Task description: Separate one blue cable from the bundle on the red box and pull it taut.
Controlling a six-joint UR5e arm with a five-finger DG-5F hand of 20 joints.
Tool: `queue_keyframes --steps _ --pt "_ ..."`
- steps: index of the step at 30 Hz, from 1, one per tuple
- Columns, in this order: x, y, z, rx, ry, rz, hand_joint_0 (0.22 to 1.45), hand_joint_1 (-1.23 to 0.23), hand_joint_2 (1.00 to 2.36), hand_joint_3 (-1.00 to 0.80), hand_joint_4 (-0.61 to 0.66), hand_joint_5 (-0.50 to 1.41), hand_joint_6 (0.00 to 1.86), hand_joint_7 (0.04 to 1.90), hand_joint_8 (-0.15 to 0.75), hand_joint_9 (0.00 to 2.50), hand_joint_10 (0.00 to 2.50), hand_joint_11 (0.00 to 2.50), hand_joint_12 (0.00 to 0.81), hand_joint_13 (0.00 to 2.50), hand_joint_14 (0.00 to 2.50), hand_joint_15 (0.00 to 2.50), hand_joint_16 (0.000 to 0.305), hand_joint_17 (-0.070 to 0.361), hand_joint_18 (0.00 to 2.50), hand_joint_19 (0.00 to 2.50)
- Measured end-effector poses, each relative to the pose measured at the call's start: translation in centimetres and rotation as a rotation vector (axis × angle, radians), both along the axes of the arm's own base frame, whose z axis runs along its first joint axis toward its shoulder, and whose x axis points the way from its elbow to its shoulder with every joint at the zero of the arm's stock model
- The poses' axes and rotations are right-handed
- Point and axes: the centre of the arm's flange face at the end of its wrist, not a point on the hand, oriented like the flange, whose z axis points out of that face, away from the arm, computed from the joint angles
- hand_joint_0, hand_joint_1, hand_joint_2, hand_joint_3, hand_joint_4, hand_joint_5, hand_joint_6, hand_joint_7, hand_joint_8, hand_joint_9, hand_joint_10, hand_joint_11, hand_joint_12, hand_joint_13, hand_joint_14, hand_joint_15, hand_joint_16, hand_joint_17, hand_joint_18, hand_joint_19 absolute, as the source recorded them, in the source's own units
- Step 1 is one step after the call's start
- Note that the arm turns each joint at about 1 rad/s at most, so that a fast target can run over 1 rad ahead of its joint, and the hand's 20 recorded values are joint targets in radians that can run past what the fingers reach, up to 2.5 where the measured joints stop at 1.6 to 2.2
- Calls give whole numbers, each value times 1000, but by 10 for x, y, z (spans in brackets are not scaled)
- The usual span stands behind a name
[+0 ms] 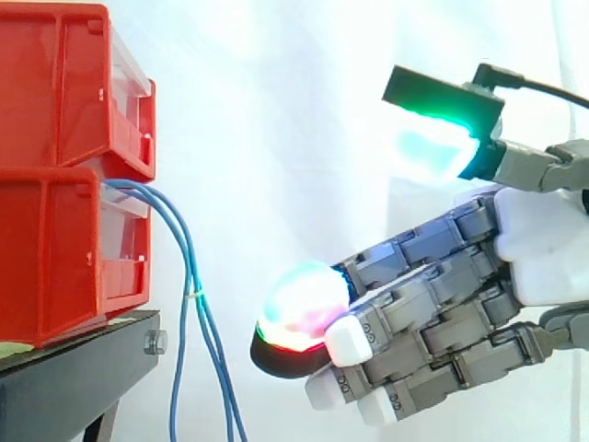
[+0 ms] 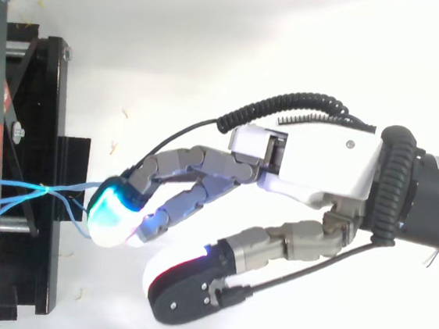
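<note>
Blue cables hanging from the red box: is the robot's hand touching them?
Apart. The side view shows white curtain between the hand's glowing fingertips and the blue cables.

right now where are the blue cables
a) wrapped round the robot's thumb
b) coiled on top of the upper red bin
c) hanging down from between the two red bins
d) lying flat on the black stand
c: in the side view the blue cables come out between the stacked red bins and drop past the black stand, with a gap to the open hand.
</note>
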Motion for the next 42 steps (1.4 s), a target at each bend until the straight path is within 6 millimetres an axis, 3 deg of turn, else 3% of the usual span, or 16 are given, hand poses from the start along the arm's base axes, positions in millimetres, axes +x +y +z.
queue_keyframes --steps 11,26,42 --pt "-7 -20 -1 -58 61 -41 426 -481 1000 -500 184 -193 501 643 215 564 0 0 356 147 3 74 56 126 0 250" --pt "-4 -44 27 -98 97 -71 425 -482 1000 -500 200 -185 501 662 222 583 0 0 359 173 3 74 57 128 0 243" --pt "25 -50 -14 -151 0 -88 421 -493 1000 -500 224 -176 502 697 231 643 3 56 370 251 5 111 60 134 0 263"
